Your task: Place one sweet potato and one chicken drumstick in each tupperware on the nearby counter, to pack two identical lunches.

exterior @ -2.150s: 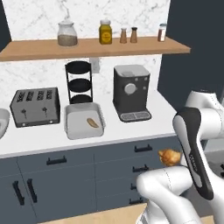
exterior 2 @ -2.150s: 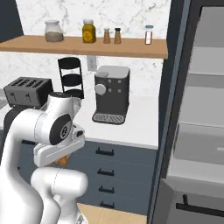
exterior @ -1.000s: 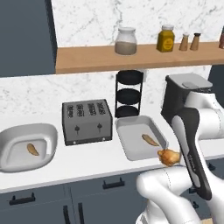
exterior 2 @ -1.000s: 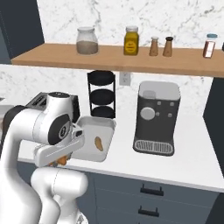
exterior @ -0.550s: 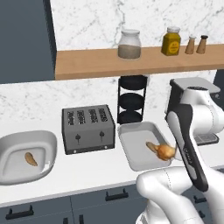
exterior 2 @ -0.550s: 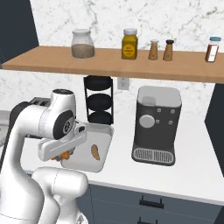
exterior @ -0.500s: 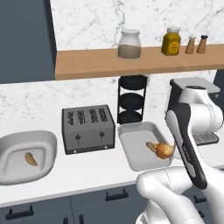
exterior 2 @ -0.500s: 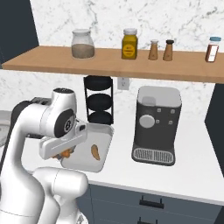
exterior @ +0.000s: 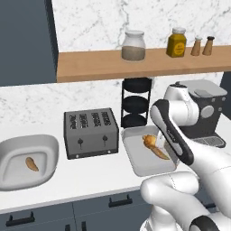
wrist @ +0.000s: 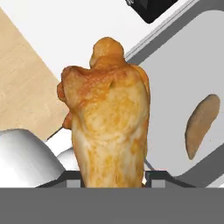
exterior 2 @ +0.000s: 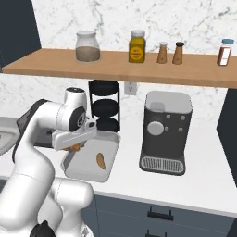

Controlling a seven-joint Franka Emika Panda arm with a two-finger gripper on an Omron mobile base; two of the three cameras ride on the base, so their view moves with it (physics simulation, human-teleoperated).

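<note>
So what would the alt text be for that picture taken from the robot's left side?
A white robot arm holds a golden-brown chicken drumstick in its gripper over a shallow pale tupperware that already contains a sweet potato. To the left on the white counter stand a toaster and a second tupperware holding another sweet potato.

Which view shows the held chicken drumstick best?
The hand view: the chicken drumstick is close and unobstructed. The left base view shows a small piece over the tupperware; in the right base view it peeks from under the hand.
</note>
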